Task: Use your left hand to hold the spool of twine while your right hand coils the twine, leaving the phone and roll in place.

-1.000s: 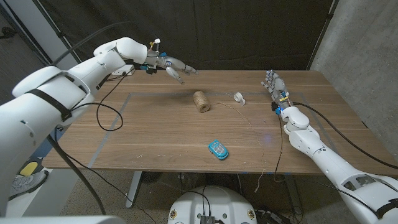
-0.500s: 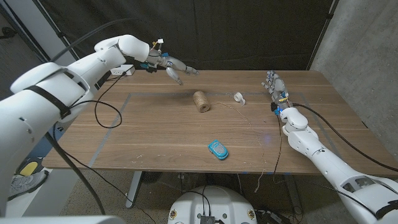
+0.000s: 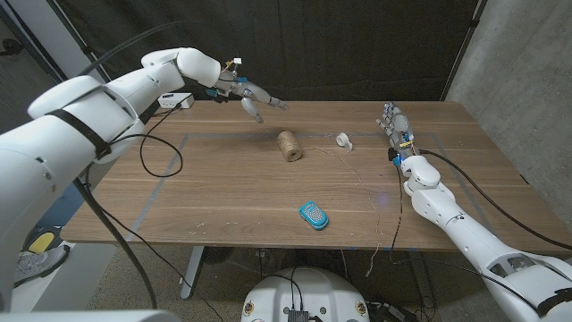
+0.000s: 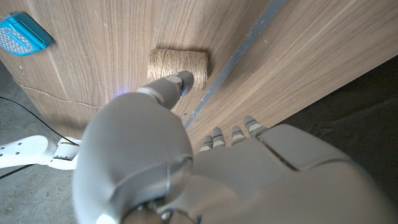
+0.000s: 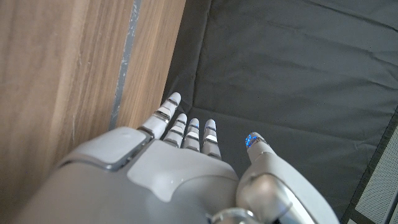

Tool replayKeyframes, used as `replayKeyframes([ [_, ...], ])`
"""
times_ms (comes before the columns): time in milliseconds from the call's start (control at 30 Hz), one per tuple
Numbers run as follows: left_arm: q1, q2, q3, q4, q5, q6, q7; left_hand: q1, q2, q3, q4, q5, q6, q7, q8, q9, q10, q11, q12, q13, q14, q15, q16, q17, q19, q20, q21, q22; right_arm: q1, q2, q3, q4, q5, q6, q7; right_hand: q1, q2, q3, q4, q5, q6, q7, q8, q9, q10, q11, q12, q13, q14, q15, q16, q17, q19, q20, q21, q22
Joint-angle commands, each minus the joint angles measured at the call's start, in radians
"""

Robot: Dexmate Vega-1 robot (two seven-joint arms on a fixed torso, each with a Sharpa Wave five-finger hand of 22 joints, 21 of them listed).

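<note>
Clearly the left hand (image 3: 250,97), fingers spread and holding nothing, is hovering just beyond the spool of twine (image 3: 288,145), nearer it than the empty, open-fingered right hand (image 3: 395,122).

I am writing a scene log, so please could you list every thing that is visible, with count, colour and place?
spool of twine: one, tan, middle of the table, a loose strand trailing toward the front edge.
roll: one, white, right of the spool.
phone: one, blue, near the front edge.
table: one, brown wood.
white box: one, at the far left corner, under the left arm.
left hand: one, grey, raised over the far edge, empty.
right hand: one, grey, at the right side, fingers apart, empty.
</note>
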Motion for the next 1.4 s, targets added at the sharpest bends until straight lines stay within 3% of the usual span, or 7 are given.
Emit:
replayKeyframes([
  [33, -0.048, -0.053, 0.083, 0.101, 0.062, -0.048, 0.081, 0.017, 0.000, -0.005, -0.002, -0.004, -0.042, 0.011, 0.004, 0.004, -0.085, 0.012, 0.005, 0.004, -0.028, 0.004, 0.002, 0.006, -0.011, 0.001, -0.002, 0.005, 0.002, 0.009, 0.004, 0.018, 0.004, 0.011, -0.008, 0.013, 0.019, 0.003, -0.006, -0.001, 0.000, 0.003, 0.005, 0.002, 0.000, 0.009, 0.003, 0.004, -0.004, 0.001, 0.004, 0.002, -0.007, -0.012, 0.006, 0.006],
  [833, -0.075, -0.108, 0.187, 0.134, 0.089, -0.035, 0.134, 0.049, 0.002, -0.011, -0.002, -0.007, -0.061, 0.009, 0.008, 0.005, -0.100, 0.016, 0.018, 0.018, -0.040, 0.007, 0.008, 0.013, -0.027, 0.004, 0.002, 0.007, 0.016, 0.022, 0.019, 0.066, 0.023, 0.047, 0.012, 0.012, 0.019, 0.001, -0.007, -0.002, -0.005, 0.003, 0.004, 0.003, -0.006, 0.015, 0.003, 0.004, -0.009, 0.004, 0.003, 0.003, -0.010, -0.012, 0.006, 0.006],
  [1133, -0.064, -0.112, 0.197, 0.128, 0.094, -0.012, 0.135, 0.056, 0.002, -0.014, 0.001, -0.007, -0.053, 0.006, 0.014, 0.006, -0.093, 0.011, 0.029, 0.024, -0.035, 0.005, 0.014, 0.016, -0.023, 0.007, 0.007, 0.007, 0.015, 0.016, 0.020, 0.064, 0.026, 0.042, 0.018, 0.012, 0.020, 0.001, -0.007, -0.002, -0.005, 0.003, 0.004, 0.003, -0.006, 0.015, 0.003, 0.004, -0.010, 0.004, 0.003, 0.003, -0.010, -0.012, 0.006, 0.006],
  [1400, -0.052, -0.096, 0.216, 0.107, 0.139, -0.020, 0.194, 0.062, 0.002, -0.015, 0.003, -0.006, -0.051, 0.005, 0.017, 0.006, -0.092, 0.011, 0.038, 0.030, -0.034, 0.005, 0.017, 0.021, -0.023, 0.006, 0.009, 0.007, 0.016, 0.015, 0.019, 0.071, 0.028, 0.041, 0.023, 0.012, 0.020, 0.000, -0.008, -0.002, -0.006, 0.003, 0.004, 0.003, -0.007, 0.014, 0.003, 0.004, -0.010, 0.005, 0.003, 0.003, -0.010, -0.012, 0.006, 0.006],
])
